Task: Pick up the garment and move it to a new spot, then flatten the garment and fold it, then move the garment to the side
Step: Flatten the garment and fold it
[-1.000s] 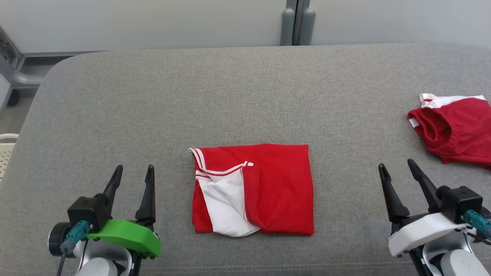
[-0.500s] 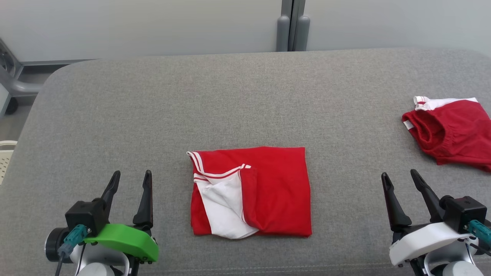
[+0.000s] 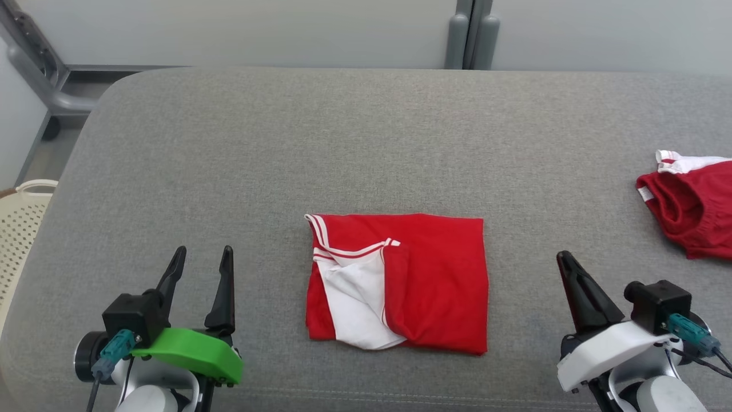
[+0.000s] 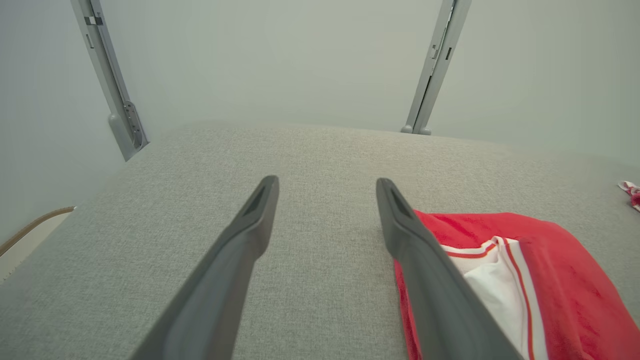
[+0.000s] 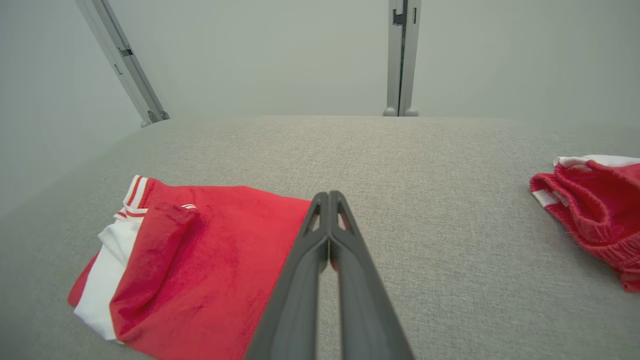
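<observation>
Garment [image 3: 423, 280] lies folded; the sideways shift looks next. Left gripper [image 3: 204, 250] gapes empty, right gripper [image 3: 565, 260] pinched shut, needs opening to grab

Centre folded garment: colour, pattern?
Folded garment: red, white panel, white-striped trim; clearest in head view.

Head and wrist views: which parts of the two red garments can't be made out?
- Crumpled garment: right part cut off by the head view's right edge.
- Folded garment: left wrist view, one edge behind one of the left gripper fingers.
- Basket: mostly beyond the head view's left edge.
</observation>
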Motion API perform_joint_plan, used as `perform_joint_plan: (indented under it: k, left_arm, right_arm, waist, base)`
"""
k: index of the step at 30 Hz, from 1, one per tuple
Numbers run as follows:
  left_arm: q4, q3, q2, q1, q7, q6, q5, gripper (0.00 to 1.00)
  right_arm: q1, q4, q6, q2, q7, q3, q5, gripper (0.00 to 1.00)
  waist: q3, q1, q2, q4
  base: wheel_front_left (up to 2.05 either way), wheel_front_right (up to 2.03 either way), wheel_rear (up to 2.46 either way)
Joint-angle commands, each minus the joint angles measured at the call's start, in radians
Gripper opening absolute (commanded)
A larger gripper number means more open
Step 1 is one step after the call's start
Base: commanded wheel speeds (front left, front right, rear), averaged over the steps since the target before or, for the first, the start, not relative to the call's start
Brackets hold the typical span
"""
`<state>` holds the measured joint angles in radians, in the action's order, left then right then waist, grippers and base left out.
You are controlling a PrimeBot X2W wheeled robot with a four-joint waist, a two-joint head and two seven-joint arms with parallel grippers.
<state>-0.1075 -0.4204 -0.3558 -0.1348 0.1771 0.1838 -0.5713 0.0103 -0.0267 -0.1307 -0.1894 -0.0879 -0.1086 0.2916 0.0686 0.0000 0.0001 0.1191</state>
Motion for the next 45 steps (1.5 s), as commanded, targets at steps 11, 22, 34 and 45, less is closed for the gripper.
perform_joint_plan:
  k: [11, 22, 34, 45]
  left_arm:
    - [-0.050, -0.021, 0.049, -0.069, 0.038, -0.038, -0.012, 1.00]
    - [-0.092, -0.028, 0.079, -0.122, 0.062, -0.060, -0.004, 1.00]
    - [-0.124, -0.021, 0.093, -0.143, 0.075, -0.074, -0.004, 1.00]
    - [-0.132, -0.002, 0.082, -0.134, 0.082, -0.077, 0.001, 1.00]
  right_arm:
    - [-0.157, -0.187, 0.000, -0.034, -0.015, -0.211, 0.075, 0.00]
    - [-0.286, -0.370, 0.000, -0.025, -0.066, -0.355, 0.142, 0.00]
    - [-0.404, -0.479, 0.000, 0.001, -0.091, -0.653, 0.260, 0.00]
    - [-0.455, -0.468, 0.000, -0.023, -0.168, -0.674, 0.332, 0.00]
  waist:
    - [0.106, 0.0000, -0.0001, 0.155]
    - [0.153, 0.0000, -0.0001, 0.211]
    - [0.170, 0.0000, -0.0001, 0.223]
    - [0.161, 0.0000, -0.0001, 0.175]
  base:
    - [0.00, 0.00, 0.00]
    - [0.00, 0.00, 0.00]
    - [0.00, 0.00, 0.00]
    - [0.00, 0.00, 0.00]
